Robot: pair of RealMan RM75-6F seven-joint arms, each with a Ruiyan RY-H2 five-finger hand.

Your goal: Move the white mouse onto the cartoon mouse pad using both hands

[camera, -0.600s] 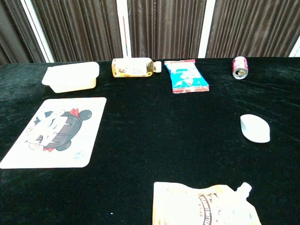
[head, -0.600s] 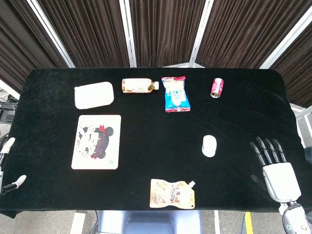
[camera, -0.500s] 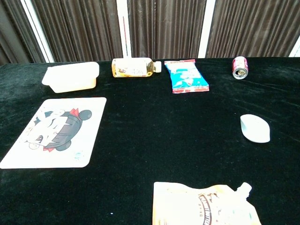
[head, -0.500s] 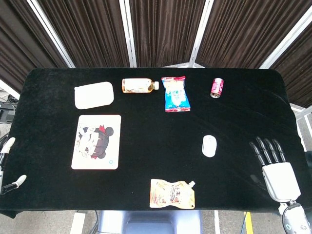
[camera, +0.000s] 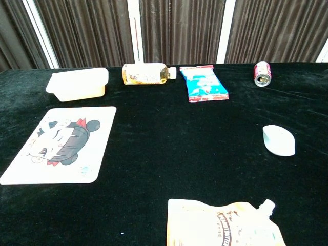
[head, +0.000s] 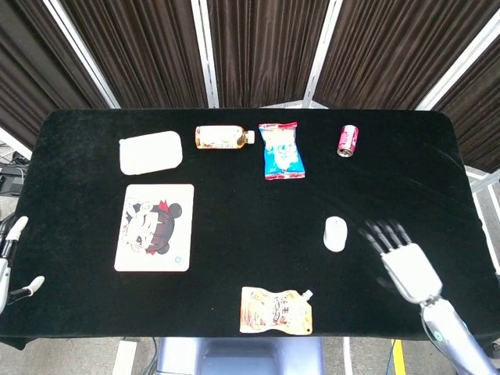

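Black cloth covers the desk (head: 234,195) in the head view, and the task looks barely begun. The white mouse (head: 335,233) lies bare on the cloth right of centre, well apart from the cartoon mouse pad (head: 155,227), which sits flat on the left side with nothing on it. The right hand (head: 400,258) hangs just right of the mouse, its fingers spread and pointing far, holding nothing and blurred by motion; it does not touch the mouse. The left hand (head: 14,258) shows only as pale fingertips at the left edge, off the desk, and it is wide open. Grasping, carrying across, passing between hands and setting down all appear to be left. Along the far side lie a white box (head: 151,151), a bottle of amber drink (head: 223,137) on its side, a blue snack packet (head: 282,151) and a red can (head: 348,141); a yellow spouted pouch (head: 276,310) lies at the near edge.

From the chest view neither hand is visible. Here the white mouse (camera: 279,140) is a smooth, rounded, matte shell, resting flat on the right, its narrower end towards the left. Its curved top probably offers little to hook, so a grip across its sides seems the likeliest hold. The cartoon mouse pad (camera: 59,144) is thin and rounded at the corners, printed with a dark-eared, red-bowed figure.
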